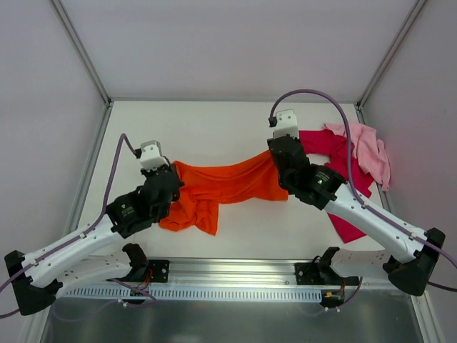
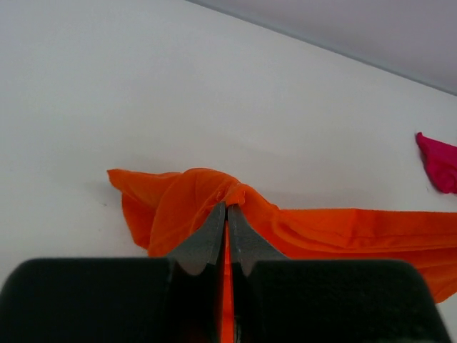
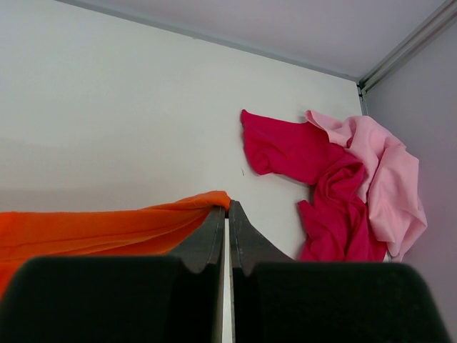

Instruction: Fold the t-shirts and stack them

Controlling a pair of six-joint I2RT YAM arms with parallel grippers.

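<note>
The orange t-shirt is stretched across the table's middle between my two grippers, with loose cloth hanging down near its left end. My left gripper is shut on its left end; in the left wrist view the cloth bunches over the closed tips. My right gripper is shut on its right end, and the right wrist view shows the orange edge pinched at the tips. The magenta-red t-shirt and the light pink t-shirt lie crumpled at the far right, also in the right wrist view.
The white table is walled on three sides. A metal rail runs along the near edge between the arm bases. The right arm lies over part of the magenta-red shirt.
</note>
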